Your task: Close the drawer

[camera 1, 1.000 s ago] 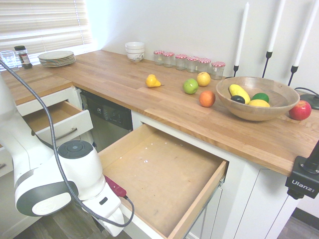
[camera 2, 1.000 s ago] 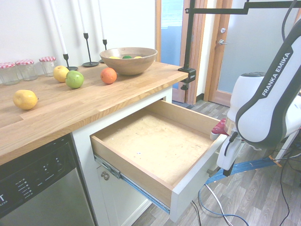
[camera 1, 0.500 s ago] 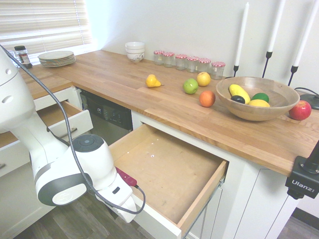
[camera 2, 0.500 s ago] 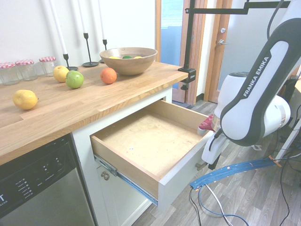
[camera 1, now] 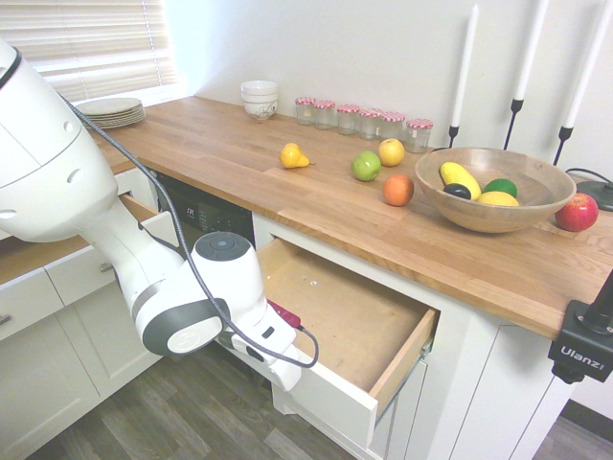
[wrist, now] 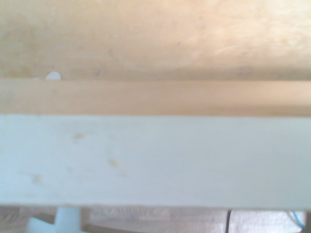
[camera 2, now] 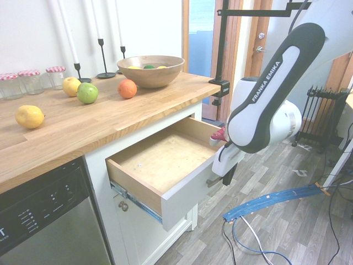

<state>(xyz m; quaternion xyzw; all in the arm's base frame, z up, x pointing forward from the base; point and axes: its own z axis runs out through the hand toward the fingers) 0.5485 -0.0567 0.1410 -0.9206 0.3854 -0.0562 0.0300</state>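
Kitchen corner, wooden counter (camera 1: 239, 144) over white cabinets. The drawer (camera 2: 165, 165) sits under the counter beside the dishwasher (camera 2: 44, 221), partly pulled out, its wooden bottom bare and its white front facing out into the room; it slides straight out from the cabinet face. Arm link reads "FRANKA EMIKA" in the second exterior view; a clamp at the counter edge reads "Ulanzi" (camera 1: 581, 365). The gripper (camera 2: 223, 165) is pressed against the drawer's white front; cannot tell how the jaws stand. Wrist view shows the front's top edge with wood beyond.
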